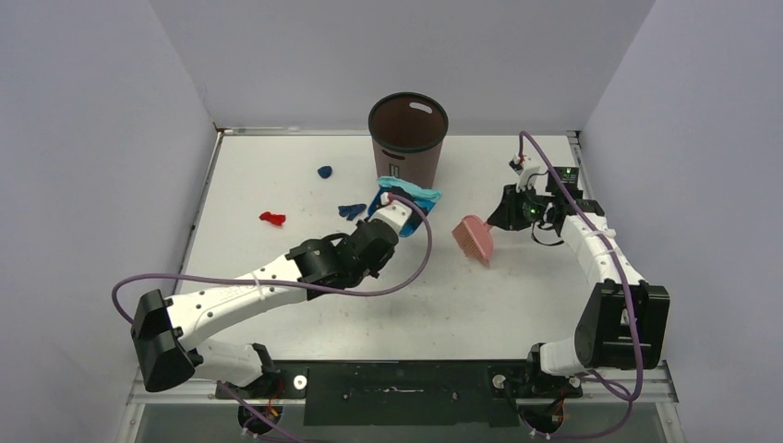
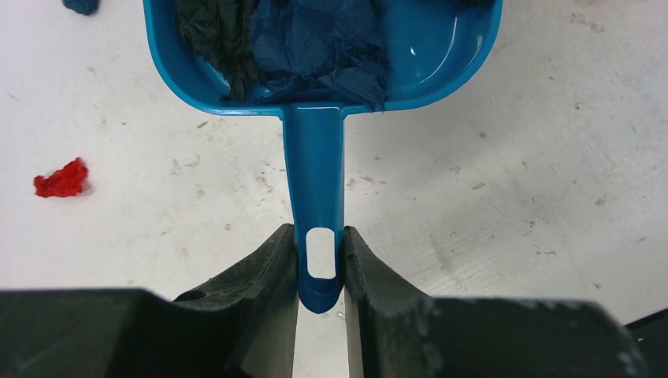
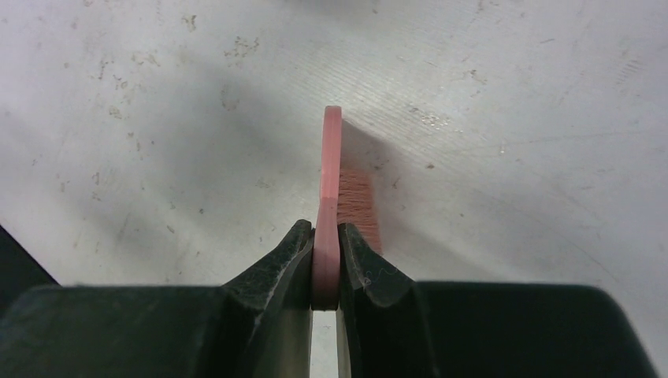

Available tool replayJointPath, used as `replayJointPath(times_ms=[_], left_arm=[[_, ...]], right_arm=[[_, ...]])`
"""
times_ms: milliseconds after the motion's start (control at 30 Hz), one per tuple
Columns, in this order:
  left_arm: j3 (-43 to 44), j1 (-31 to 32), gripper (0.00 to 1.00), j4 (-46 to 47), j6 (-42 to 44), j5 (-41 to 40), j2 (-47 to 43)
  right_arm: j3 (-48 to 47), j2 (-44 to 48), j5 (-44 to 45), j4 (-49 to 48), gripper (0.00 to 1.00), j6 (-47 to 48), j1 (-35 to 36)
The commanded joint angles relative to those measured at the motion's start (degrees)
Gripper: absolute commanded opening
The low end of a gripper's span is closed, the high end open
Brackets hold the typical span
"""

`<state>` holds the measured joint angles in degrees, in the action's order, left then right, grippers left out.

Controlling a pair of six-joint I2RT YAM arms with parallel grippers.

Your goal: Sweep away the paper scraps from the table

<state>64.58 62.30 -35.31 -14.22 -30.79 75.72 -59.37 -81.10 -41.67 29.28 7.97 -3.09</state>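
**A:** Left gripper (image 2: pixel 319 231) is clamped on the tail end of the blue dustpan (image 2: pixel 445 55) handle, 1 pad on each side of the hanging hole.

**B:** And that pan is loaded! Paper scraps (image 2: pixel 315 39), black and navy wads, are heaped against its back wall.

**A:** From above, the pan sits just in front of the brown bin (image 1: pixel 407 138). It is lifted off the table.

**B:** Loose ones on the table (image 1: pixel 517 305): a red wad (image 1: pixel 271 219) well left of the pan, a blue wad (image 1: pixel 324 172) farther back, and a dark-blue cluster (image 1: pixel 350 210) just beside the pan's left edge.

**A:** Right gripper (image 3: pixel 324 227) is pinching the pink brush (image 3: pixel 332 150) by its handle, jaws pressed flat against it.

**B:** The brush is edge-on in the wrist view. It hangs to the right of the pan, apart from it, over bare tabletop. Whether the bristles touch the table, I cannot tell.
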Motion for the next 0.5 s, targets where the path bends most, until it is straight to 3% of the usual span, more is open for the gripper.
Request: replayJointPath(times_ms=[0, 133, 467], left_arm=[[5.5, -3.6, 0.0, -1.6, 2.3, 0.6, -3.2], [8.9, -7.2, 0.0, -3.2, 4.2, 1.2, -2.4], [20.4, -16.3, 0.0, -6.6, 11.3, 6.2, 2.9]], right_arm=[[2.8, 0.9, -8.8, -1.5, 0.05, -2.0, 0.0], [4.1, 1.1, -13.7, -4.2, 0.05, -3.9, 0.1], [6.3, 3.1, -16.3, -7.4, 0.05, -6.7, 0.0]])
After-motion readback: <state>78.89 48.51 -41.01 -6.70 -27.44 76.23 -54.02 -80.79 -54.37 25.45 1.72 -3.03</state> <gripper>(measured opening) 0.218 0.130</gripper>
